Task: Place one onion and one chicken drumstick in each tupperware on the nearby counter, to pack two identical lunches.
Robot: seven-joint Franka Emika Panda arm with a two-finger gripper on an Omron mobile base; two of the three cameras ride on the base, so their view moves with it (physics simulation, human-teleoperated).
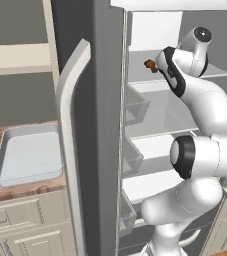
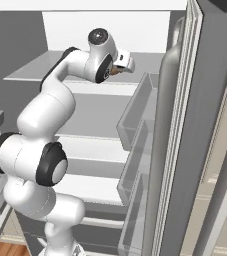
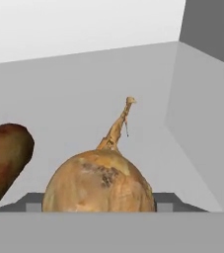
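Observation:
A golden-brown onion (image 3: 99, 183) with a dry stem sits on the grey upper shelf of the open fridge. It lies between my gripper's (image 3: 98, 203) two fingertips (image 3: 33, 202), which press against its sides. A brown chicken drumstick (image 3: 2, 160) lies just left of the onion on the same shelf. From the base, my gripper (image 1: 154, 65) reaches deep onto that upper shelf (image 1: 215, 70), with a brown item at its tip. The larger pale grey-white tupperware (image 1: 27, 155) stands empty on the marbled counter (image 1: 15, 192) left of the fridge.
The open fridge door (image 1: 102, 125) with its long curved handle (image 1: 67, 130) stands between the arm and the counter. Clear door bins (image 1: 135, 107) line its inner side. Lower shelves (image 2: 95, 150) lie under my arm. The fridge's side wall (image 3: 207, 99) is close on the right.

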